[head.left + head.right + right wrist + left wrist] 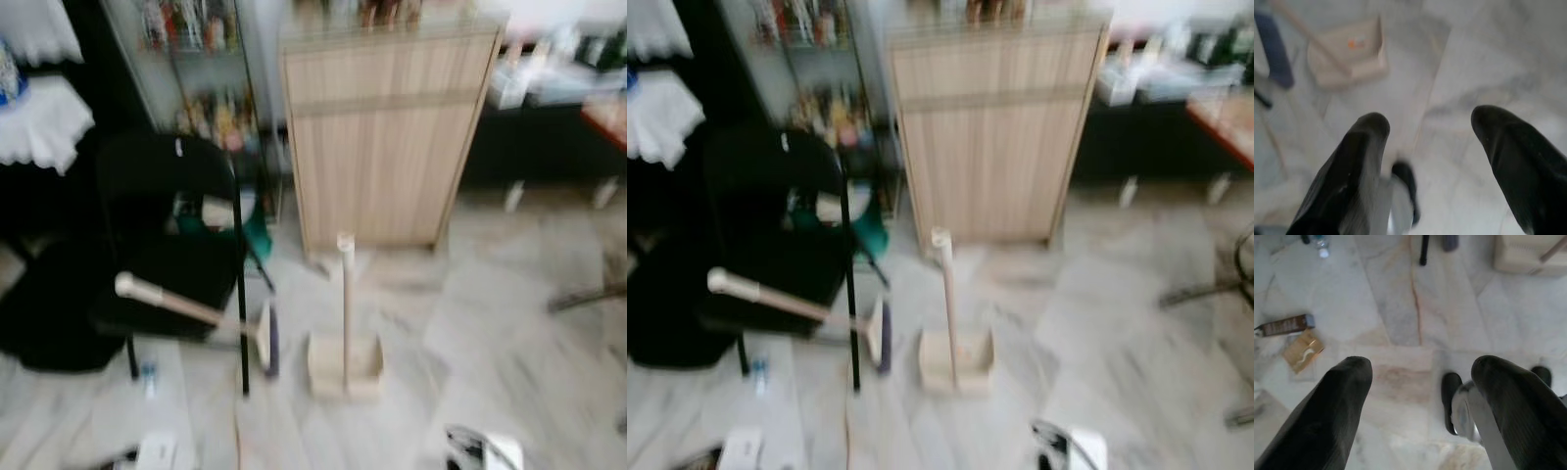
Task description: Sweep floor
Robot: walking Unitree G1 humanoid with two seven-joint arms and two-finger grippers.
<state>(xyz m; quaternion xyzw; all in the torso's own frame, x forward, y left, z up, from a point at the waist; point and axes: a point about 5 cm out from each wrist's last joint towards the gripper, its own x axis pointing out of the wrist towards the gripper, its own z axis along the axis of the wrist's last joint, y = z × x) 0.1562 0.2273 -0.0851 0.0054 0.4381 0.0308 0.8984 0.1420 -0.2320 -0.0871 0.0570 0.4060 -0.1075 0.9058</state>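
— Where are the sweeping things?

— On the marble floor [509, 343], in front of the tall wooden cabinet [377, 137]. A beige dustpan [345, 367] stands upright there, its long pale handle rising straight from the box. Just beside it, on the robot's left, lies a broom [196, 311]: the light wooden handle slants up toward the left and the dark bristle head rests on the floor, near the dustpan but apart from it. A little orange scrap [1354, 44] sits inside the dustpan, seen from the right wrist.

— And the grippers?

— Both hang high over the floor, holding nothing. The left gripper [1420, 382] has its two black fingers spread wide, bare tile between them. The right gripper [1430, 142] is likewise parted, with the dustpan and the broom's blue-grey head well ahead of it.

— What else is around?

— A black folding chair [167, 245] stands to the left, the broom handle crossing in front of its thin leg; something green lies behind it, too blurred to name. A glass shelf unit [191, 69] with small coloured items is behind the chair. On the floor below the left gripper lie a brown wrapper [1286, 325] and a tan packet [1303, 350], touching or nearly so. The head views are blurred, so finer detail is uncertain.
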